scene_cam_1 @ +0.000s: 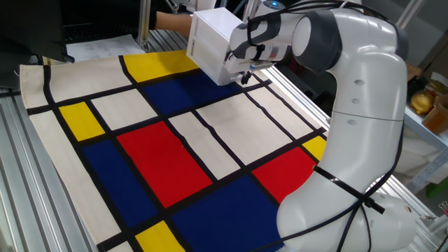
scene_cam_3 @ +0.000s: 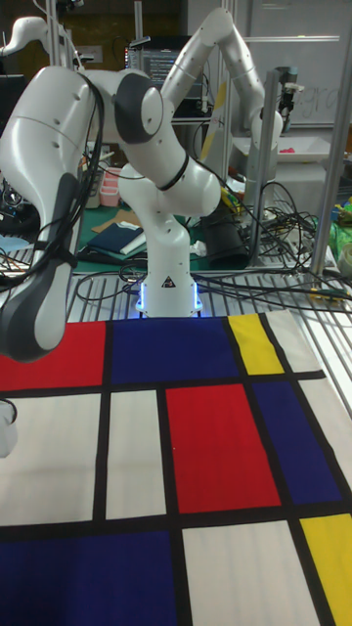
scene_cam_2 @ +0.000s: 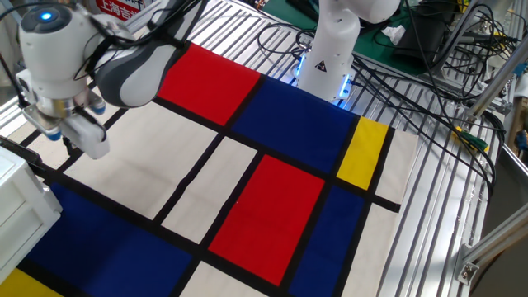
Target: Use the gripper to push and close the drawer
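One gap matters: I see the gripper (scene_cam_1: pixel 244 75) just off the white cabinet's (scene_cam_1: pixel 213 43) front, drawer (scene_cam_1: pixel 225 68) apparently flush. Jaws hold nothing; their spread I cannot tell.

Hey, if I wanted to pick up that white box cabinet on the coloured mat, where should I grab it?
Probably from above, across its upper edges: the white box cabinet stands upright with flat, parallel side walls. The pincer is beside its lower corner. The box is too wide to fit between the fingers; use two hands.
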Available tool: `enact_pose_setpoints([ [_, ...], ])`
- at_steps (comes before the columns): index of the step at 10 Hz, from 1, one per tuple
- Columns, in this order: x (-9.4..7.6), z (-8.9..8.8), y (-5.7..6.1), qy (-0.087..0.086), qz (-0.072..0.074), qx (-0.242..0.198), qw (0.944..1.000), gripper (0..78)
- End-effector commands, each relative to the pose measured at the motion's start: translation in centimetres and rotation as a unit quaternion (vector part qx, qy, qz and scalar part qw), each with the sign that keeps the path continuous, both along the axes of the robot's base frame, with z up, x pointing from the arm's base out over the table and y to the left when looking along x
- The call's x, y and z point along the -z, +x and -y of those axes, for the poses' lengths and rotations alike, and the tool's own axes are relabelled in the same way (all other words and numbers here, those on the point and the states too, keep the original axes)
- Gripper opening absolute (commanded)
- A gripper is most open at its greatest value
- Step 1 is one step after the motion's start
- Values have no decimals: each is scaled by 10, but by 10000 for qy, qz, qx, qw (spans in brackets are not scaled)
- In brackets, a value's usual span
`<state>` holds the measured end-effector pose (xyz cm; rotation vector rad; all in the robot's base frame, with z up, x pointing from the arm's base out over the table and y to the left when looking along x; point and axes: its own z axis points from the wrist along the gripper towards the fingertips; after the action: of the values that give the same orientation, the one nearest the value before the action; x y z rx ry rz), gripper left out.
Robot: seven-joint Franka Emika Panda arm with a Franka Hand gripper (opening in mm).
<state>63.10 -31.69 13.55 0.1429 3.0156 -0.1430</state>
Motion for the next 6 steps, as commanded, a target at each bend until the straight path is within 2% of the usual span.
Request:
enact_pose_setpoints([
  [1,-3,-2,-1,-2,62,-119,9999,0],
  [3,-3,-2,-1,-70,70,-71,9999,0],
  [5,1,-1,-1,-59,93,-3,9999,0],
  [6,7,-2,-2,-14,212,23,9998,0],
])
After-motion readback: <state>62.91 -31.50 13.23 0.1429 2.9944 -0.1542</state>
